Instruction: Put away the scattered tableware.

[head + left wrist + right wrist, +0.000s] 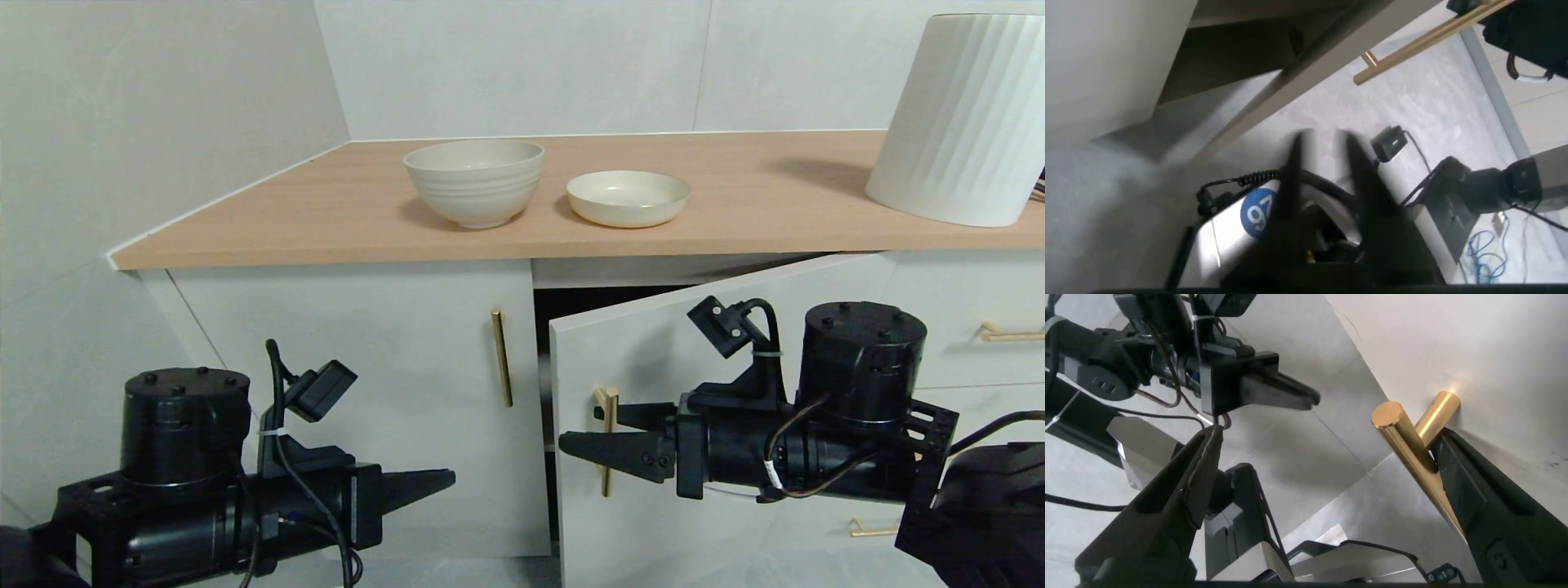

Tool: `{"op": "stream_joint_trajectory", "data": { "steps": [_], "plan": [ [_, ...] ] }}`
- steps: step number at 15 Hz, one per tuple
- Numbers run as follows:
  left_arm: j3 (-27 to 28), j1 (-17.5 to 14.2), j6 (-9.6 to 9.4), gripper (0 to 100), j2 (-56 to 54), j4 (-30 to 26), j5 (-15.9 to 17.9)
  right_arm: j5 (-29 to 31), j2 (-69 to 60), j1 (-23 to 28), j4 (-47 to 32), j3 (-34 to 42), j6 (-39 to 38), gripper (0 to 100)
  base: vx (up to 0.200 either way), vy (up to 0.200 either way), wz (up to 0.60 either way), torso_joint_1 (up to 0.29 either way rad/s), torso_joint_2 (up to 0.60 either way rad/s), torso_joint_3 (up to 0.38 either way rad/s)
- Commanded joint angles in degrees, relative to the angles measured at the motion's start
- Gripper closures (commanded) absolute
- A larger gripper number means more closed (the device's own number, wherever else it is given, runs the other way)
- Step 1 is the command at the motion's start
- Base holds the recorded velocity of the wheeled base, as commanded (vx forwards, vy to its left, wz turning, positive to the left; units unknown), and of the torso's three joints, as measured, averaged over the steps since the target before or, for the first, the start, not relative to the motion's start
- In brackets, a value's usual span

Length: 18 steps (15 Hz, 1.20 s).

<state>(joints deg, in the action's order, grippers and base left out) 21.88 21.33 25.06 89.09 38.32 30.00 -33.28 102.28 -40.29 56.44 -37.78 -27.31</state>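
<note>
A ribbed cream bowl [473, 181] and a shallow cream dish [628, 197] stand upright on the wooden countertop [735, 214]. They are near each other but not touching, and the bowl is closer to the wall corner. Well apart from them, at the right end of the counter, stands a tall white fluted object [963, 122], possibly a lampshade or a bin.

Below the counter, the left cabinet door [367, 327] is closed, with its brass bar handle [501, 358] upright. The neighbouring door [653, 343] is swung partly out, leaving a dark gap at its edge.

The right gripper [586, 429] is level with this door's brass handle [606, 469]. Its jaws are spread wide, with one finger on either side of the bar. In the right wrist view the bar lies against one finger [1486, 506], while the other finger [1167, 506] is well clear of it.

The left gripper [433, 482] hangs low in front of the closed door, pointing toward the right gripper and holding nothing. The left wrist view is blurred, but its jaws appear to be a narrow gap apart.
</note>
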Motion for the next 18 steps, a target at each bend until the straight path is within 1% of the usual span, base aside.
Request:
{"op": "stream_joint_trajectory", "data": {
  "steps": [1,3,4,5,6,8,9,11,12,13,14,15,17,18],
  "plan": [
    [0.27,0.02,-0.72,100,0.21,0.01,-0.03,-0.03,0.20,0.04,-0.02,0.25,-0.03,0,0.000,0.000,0.00,0.000,0.00,0.000],
    [1.67,0.02,-0.81,100,1.88,-0.61,-0.56,-0.03,-0.15,-0.05,-0.02,0.25,-0.03,0,0.000,0.000,0.00,0.000,0.00,0.000],
    [2.20,0.11,-1.95,100,3.46,0.01,-2.58,-0.03,-0.24,-0.05,-0.02,0.25,-0.03,0,0.000,0.000,0.00,0.000,0.00,0.000],
    [4.13,0.11,-4.15,100,5.48,1.59,-3.99,0.06,-0.24,-0.05,-0.02,0.34,0.06,0,0.000,0.000,0.00,0.000,0.00,0.000],
    [6.24,0.20,-5.73,100,7.77,4.22,-3.99,0.06,-0.33,-0.05,-0.02,0.60,-0.03,0,0.000,0.000,0.00,0.000,0.00,0.000],
    [10.64,1.87,-5.82,100,13.04,8.27,-4.25,0.06,-0.33,-0.05,-0.02,0.78,-0.03,0,0.000,0.000,0.00,0.000,0.00,0.000],
    [11.78,1.96,-5.90,100,15.24,9.85,-3.90,0.06,-0.24,-0.05,-0.02,0.78,-0.11,0,0.000,0.000,0.00,0.000,0.00,0.000],
    [12.13,3.89,-5.99,100,21.04,14.24,-4.07,0.06,-0.15,0.04,-0.02,0.78,-0.03,0,0.000,0.000,0.00,0.000,0.00,0.000],
    [10.73,6.09,-5.64,100,26.93,24.88,-5.92,0.06,0.11,0.04,-0.02,0.78,-0.03,0,0.000,0.000,0.00,0.000,0.00,0.000],
    [10.02,7.41,-5.55,100,30.79,34.02,-7.76,0.06,0.11,0.04,-0.02,0.78,-0.03,0,0.000,0.000,0.00,0.000,0.00,0.000],
    [9.23,8.20,-5.46,100,33.25,40.17,-8.56,0.06,0.11,0.04,-0.02,0.78,-0.03,0,0.000,0.000,0.00,0.000,0.00,0.000],
    [9.23,8.64,-5.46,100,33.78,41.67,-8.56,0.06,0.03,0.04,-0.02,0.78,-0.03,0,0.000,0.000,0.00,0.000,0.00,0.000],
    [9.32,10.39,-5.46,100,33.34,42.02,-8.82,0.06,-0.06,0.12,-0.02,0.78,-0.11,0,0.000,0.000,0.00,0.000,0.00,0.000],
    [9.32,11.19,-5.46,100,33.25,43.34,-8.82,0.06,-0.06,0.12,-0.02,0.86,0.06,0,0.000,0.000,0.00,0.000,0.00,0.000]
  ]
}}
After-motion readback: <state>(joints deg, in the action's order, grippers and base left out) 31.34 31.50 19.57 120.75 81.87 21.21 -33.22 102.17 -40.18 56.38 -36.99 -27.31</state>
